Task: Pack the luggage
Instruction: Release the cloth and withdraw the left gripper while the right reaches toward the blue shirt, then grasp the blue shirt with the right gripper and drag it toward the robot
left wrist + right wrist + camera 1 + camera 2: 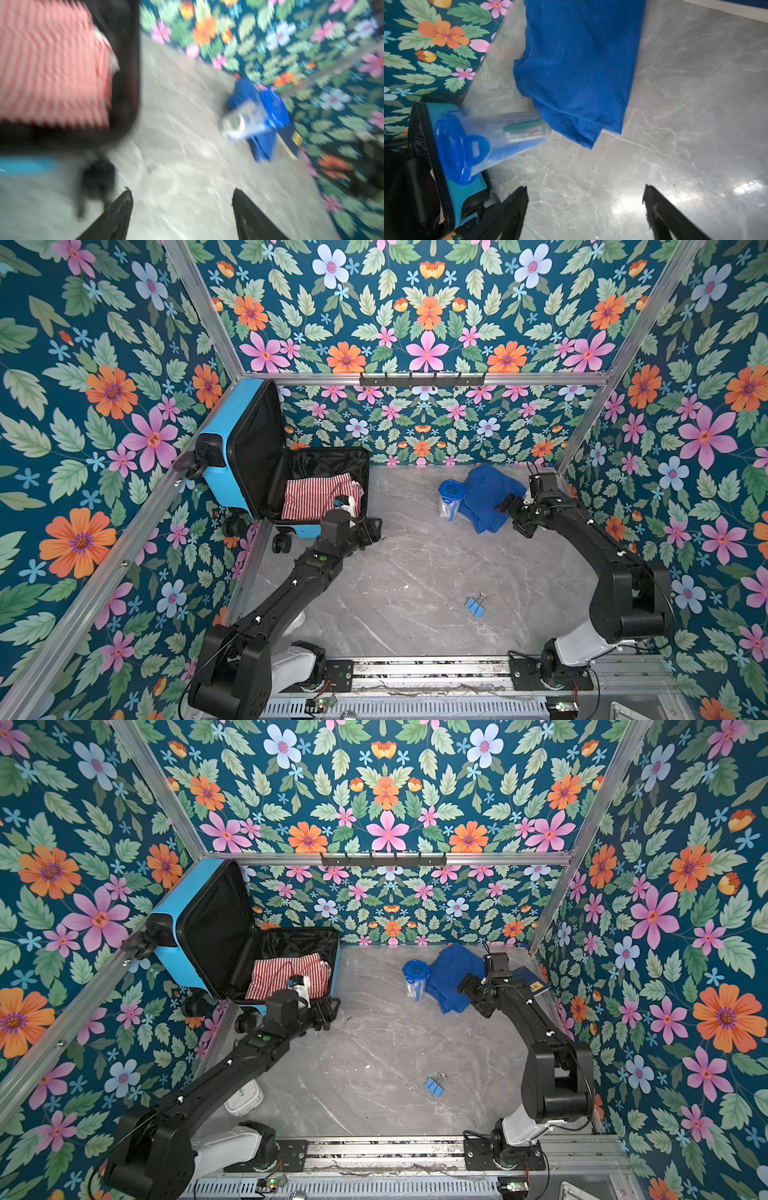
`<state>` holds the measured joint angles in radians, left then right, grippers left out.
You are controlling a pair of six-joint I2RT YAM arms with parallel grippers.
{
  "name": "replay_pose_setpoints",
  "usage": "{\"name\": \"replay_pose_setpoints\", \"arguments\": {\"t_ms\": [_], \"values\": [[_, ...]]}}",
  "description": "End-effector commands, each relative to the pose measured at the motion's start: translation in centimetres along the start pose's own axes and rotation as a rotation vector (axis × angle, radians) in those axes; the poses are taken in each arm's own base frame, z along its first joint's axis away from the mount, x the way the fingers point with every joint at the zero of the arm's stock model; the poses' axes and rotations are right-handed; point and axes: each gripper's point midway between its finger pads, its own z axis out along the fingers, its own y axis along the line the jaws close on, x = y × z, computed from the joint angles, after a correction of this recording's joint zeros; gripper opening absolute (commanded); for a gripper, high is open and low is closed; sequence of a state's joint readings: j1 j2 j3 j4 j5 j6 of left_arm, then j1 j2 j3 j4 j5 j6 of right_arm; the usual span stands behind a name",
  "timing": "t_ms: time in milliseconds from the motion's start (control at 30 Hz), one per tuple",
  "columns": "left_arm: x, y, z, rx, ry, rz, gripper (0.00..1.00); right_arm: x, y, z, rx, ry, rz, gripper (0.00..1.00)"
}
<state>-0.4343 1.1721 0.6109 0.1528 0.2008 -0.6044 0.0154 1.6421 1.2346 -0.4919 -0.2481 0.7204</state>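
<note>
Counting what is out: one luggage [224, 456], two arms, one striped cloth [316, 495], one blue cloth [486, 497], one clear container [451, 499] with a blue lid, one dark-blue book [530, 979], one white dish-like object, and a small bunch of blue binder clips [475, 608] whose number cannot be told. The luggage sits open at the back-left corner of the tabletop [415, 564], its lid raised toward the left wall and its lower half lying flat with the striped cloth inside. The left tool [182, 190] hovers just beside the luggage's near right corner, its jaws wide with nothing between them. The right tool [585, 187] is also spread wide and empty, at the right edge of the blue cloth. The container stands touching that cloth's left edge, and the book lies against the right wall. The middle and front of the tabletop lie bare apart from the clips and the white dish-like object at the front left.
</note>
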Motion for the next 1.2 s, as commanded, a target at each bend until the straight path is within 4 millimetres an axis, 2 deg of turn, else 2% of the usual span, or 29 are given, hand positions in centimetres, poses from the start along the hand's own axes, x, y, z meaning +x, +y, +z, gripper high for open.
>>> {"name": "replay_pose_setpoints", "arguments": {"t_ms": [0,100,167,400,533,700,767,900,1067,1167], "values": [[2.2,-2.1,0.0,0.106,-0.010,-0.093,0.77,-1.1,-1.1,2.6,0.001,0.035,0.050,0.87],[4.3,-1.9,-0.3,0.131,0.011,-0.134,0.76,-1.7,-1.6,4.5,0.001,0.056,0.073,0.86],[4.8,-1.8,-0.5,0.137,0.011,-0.148,0.76,-1.8,-1.8,5.5,0.005,0.068,0.073,0.85],[3.9,-2.3,-1.1,0.123,0.011,-0.104,0.76,-1.2,-3.1,8.9,0.018,0.109,0.117,0.80],[3.9,-2.0,-1.4,0.109,0.010,-0.098,0.76,-1.1,-3.7,9.8,0.021,0.099,0.140,0.78],[4.6,-1.8,-1.0,0.108,0.030,-0.114,0.76,-1.5,-3.7,10.9,0.001,0.079,0.172,0.68],[4.6,-1.7,-1.0,0.105,0.035,-0.114,0.76,-1.7,-3.7,11.3,-0.005,0.071,0.186,0.61],[4.5,-1.6,-1.1,0.095,0.033,-0.107,0.76,-2.0,-3.8,11.3,-0.006,0.053,0.206,0.34],[4.4,-1.6,-1.0,0.086,0.035,-0.101,0.76,-2.4,-4.1,9.2,0.041,0.012,0.192,0.01],[4.2,-1.8,-0.8,0.088,0.037,-0.095,0.76,-2.0,-4.5,7.5,0.057,-0.011,0.187,0.00]]}}
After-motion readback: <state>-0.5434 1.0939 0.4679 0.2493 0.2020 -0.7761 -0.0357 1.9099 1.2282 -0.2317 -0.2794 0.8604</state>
